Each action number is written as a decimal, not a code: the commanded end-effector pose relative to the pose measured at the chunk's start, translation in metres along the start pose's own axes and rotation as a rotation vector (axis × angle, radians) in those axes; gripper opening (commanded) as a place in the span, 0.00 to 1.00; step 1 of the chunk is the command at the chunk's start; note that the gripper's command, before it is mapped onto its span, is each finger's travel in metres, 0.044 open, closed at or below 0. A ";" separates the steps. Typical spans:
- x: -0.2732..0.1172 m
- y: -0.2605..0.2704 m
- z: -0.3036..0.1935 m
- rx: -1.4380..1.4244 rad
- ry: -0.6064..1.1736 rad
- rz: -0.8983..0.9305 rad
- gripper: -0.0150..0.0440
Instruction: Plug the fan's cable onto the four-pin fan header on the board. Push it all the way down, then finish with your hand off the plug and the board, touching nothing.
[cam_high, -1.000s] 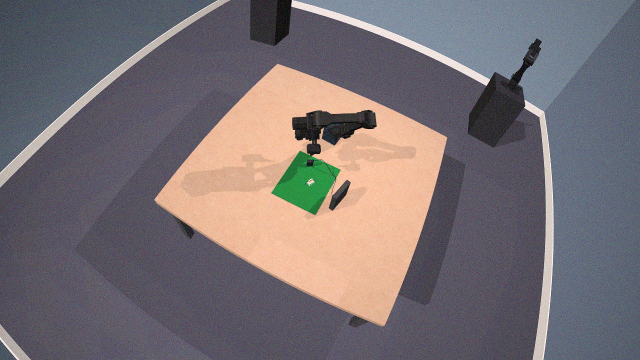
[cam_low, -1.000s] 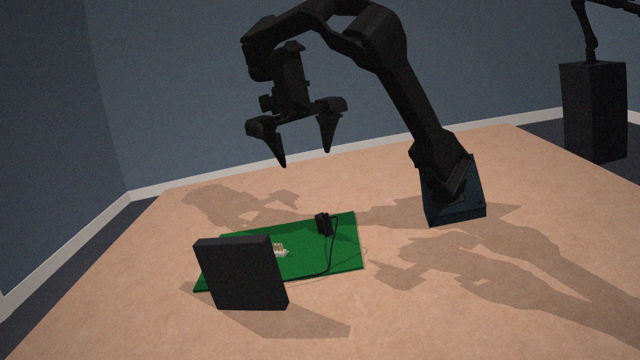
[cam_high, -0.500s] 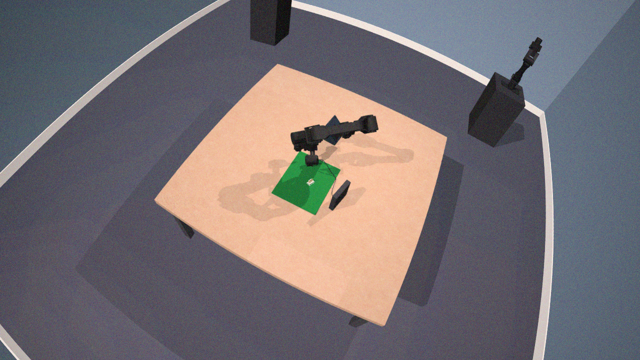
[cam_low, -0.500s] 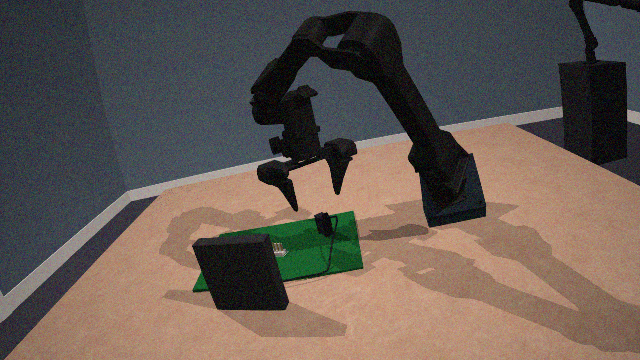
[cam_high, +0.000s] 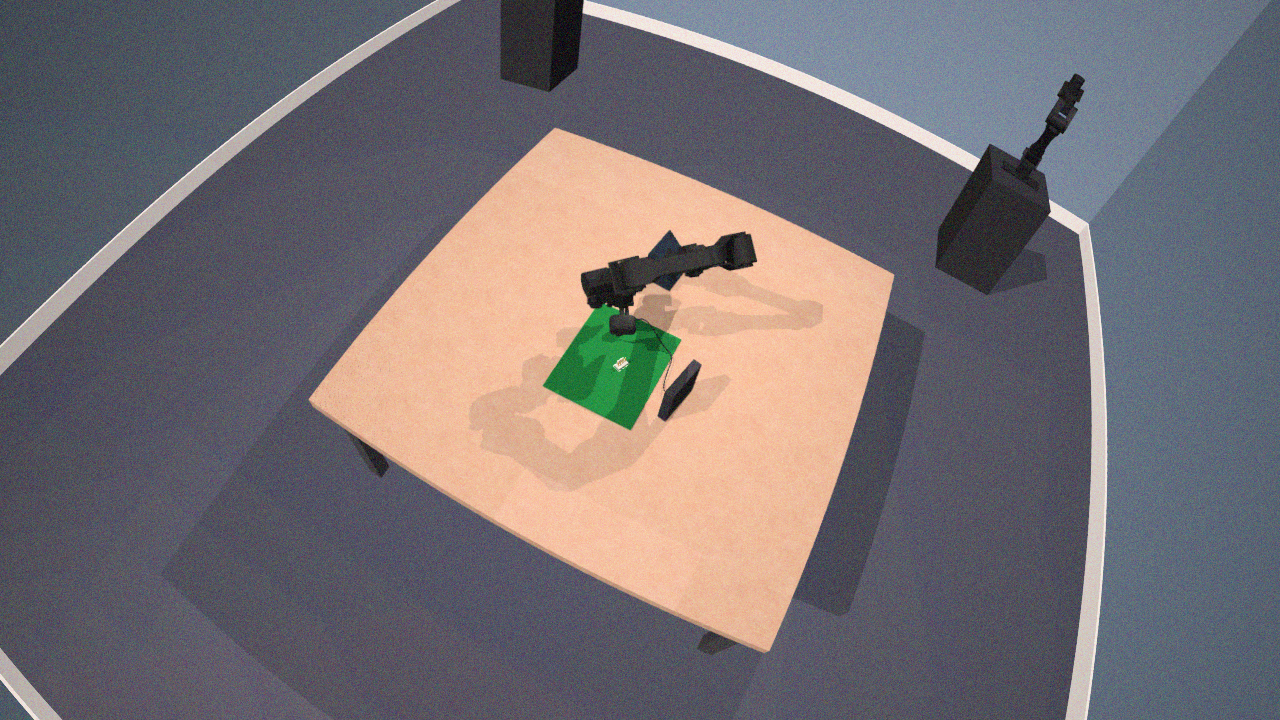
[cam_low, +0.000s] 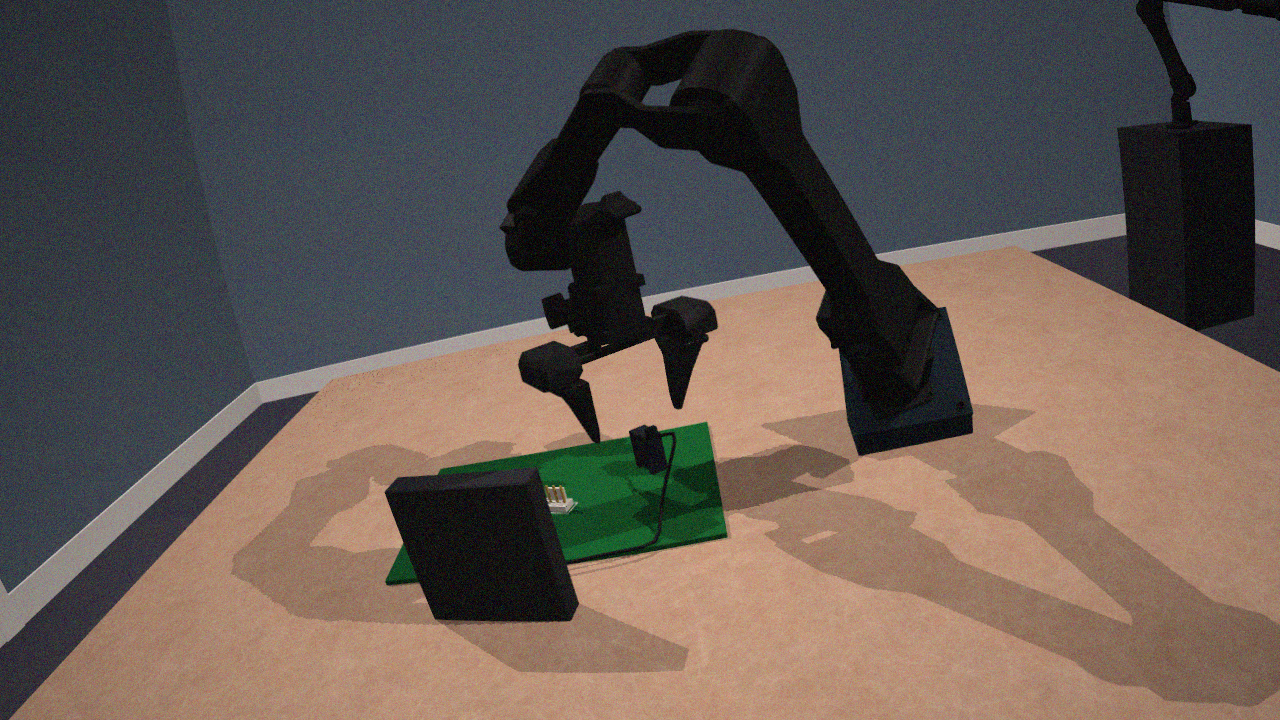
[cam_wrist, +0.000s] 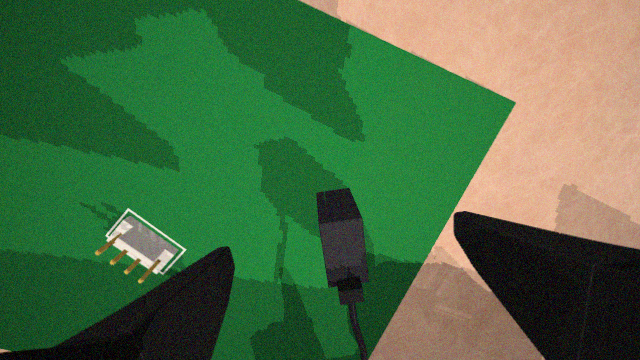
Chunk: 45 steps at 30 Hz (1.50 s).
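Pale desk (cam_high: 501, 241) (cam_low: 895, 626) (cam_wrist: 575, 125); our claw (cam_high: 622, 313) (cam_low: 637, 425) (cam_wrist: 342, 240) gapes wide, holding nothing; we're likely picking up the plug (cam_low: 648, 448) (cam_wrist: 343, 240), next needing careful lowering around it.

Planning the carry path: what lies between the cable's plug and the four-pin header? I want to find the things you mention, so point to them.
Only bare green board (cam_wrist: 410, 150) separates plug (cam_wrist: 345, 245) and header (cam_wrist: 142, 245), though one gripper fingertip (cam_wrist: 227, 255) overlaps that gap's lower edge in the wrist view.

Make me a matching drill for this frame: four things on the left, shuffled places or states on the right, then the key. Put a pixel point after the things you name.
1. four-pin header (cam_high: 621, 364) (cam_low: 560, 503) (cam_wrist: 145, 242)
2. gripper (cam_low: 637, 425) (cam_wrist: 342, 240)
3. board (cam_high: 590, 394) (cam_low: 608, 523) (cam_wrist: 410, 125)
4. plug (cam_low: 648, 448) (cam_wrist: 345, 240)

A. green
B. fingers spread, holding nothing
C. black, off the pins
D. white base, bare pins

Pairs: 1-D, 2-B, 3-A, 4-C
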<state>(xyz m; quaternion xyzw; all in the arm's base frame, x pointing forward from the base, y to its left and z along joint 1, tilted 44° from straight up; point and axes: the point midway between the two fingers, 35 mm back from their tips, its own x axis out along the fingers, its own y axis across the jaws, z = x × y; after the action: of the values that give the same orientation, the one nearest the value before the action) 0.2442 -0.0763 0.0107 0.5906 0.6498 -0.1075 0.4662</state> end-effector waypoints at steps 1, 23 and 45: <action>0.009 0.000 -0.001 0.006 0.006 0.003 1.00; 0.031 0.000 -0.002 0.000 0.003 0.001 0.91; -0.016 -0.001 -0.001 0.006 0.006 0.003 0.25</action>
<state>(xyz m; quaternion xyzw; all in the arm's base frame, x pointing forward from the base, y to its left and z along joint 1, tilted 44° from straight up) 0.2420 -0.0627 0.0011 0.5926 0.6579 -0.1051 0.4528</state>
